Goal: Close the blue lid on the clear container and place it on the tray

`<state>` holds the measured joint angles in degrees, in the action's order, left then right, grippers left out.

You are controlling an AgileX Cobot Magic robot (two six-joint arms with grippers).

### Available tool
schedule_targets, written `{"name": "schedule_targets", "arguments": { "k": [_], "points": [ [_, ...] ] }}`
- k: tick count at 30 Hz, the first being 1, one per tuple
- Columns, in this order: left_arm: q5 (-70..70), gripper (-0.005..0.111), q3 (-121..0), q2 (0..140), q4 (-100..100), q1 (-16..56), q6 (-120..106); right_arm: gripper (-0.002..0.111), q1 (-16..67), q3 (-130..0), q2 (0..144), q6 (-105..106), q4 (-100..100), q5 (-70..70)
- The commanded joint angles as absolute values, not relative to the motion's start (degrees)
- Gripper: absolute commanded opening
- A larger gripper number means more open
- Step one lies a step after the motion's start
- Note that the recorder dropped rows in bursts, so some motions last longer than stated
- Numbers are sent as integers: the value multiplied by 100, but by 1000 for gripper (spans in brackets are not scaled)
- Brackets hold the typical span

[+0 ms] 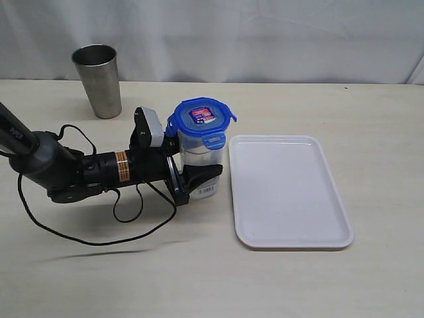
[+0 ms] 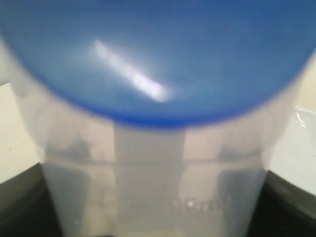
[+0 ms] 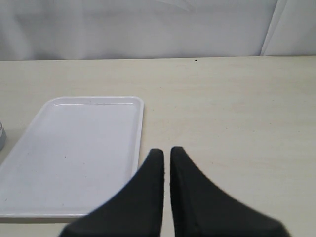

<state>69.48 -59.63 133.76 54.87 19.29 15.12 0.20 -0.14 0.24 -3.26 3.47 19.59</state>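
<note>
The clear container (image 1: pixel 199 156) stands upright on the table just left of the white tray (image 1: pixel 285 192). The blue lid (image 1: pixel 201 118), with its red-and-white sticker, sits on top of it, and one side flap juts out towards the tray. My left gripper (image 1: pixel 204 173) reaches in low from the left and is shut on the container's lower body. In the left wrist view the container (image 2: pixel 148 168) and lid (image 2: pixel 163 54) fill the picture, with a dark finger (image 2: pixel 19 207) at each side. My right gripper (image 3: pixel 167 151) is shut on nothing, over bare table beside the tray (image 3: pixel 74 148).
A grey steel tumbler (image 1: pixel 98 79) stands at the back left. The left arm's black cable (image 1: pixel 126 225) loops over the table in front of it. A white curtain backs the table. The right arm does not show in the exterior view.
</note>
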Motion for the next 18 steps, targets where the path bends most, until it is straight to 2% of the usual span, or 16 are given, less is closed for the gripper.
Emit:
{"name": "schedule_targets", "arguments": {
  "k": [1,3,4,10,15,18],
  "points": [
    [6996,20,-5973,13376,5842,1933,1547,5,12,0,0,-325,344,1965],
    [6996,2,-5973,13376,5974,1933,1547,5,12,0,0,-325,344,1965],
    [6996,0,-5962,13376,5973,1922,1535,5,12,0,0,-325,344,1965],
    [6996,0,-5940,13364,6408,1613,1929,5,12,0,0,-325,344,1965],
    [6996,0,-5940,12980,8294,997,2452,5,12,0,0,-325,344,1965],
    [6996,0,-5924,12921,8630,871,2786,5,12,0,0,-325,344,1965]
  ]
}}
